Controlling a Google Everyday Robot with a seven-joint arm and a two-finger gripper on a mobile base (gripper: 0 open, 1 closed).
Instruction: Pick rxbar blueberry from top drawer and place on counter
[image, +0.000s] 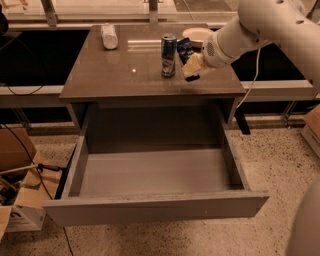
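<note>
My gripper (192, 66) hangs over the right part of the counter (115, 75), just right of the blue drink can (168, 48). It is opening around the rxbar blueberry (185, 49), a dark navy bar that sticks up and back from the fingers, above the counter top. The top drawer (150, 207) is pulled wide open below the counter, and its grey floor shows nothing on it.
A white bottle (108, 36) lies at the counter's back left. A pale bowl (196, 35) sits at the back right, behind the gripper. Cardboard boxes (20, 200) stand on the floor at the left. A table leg (242, 120) stands right of the drawer.
</note>
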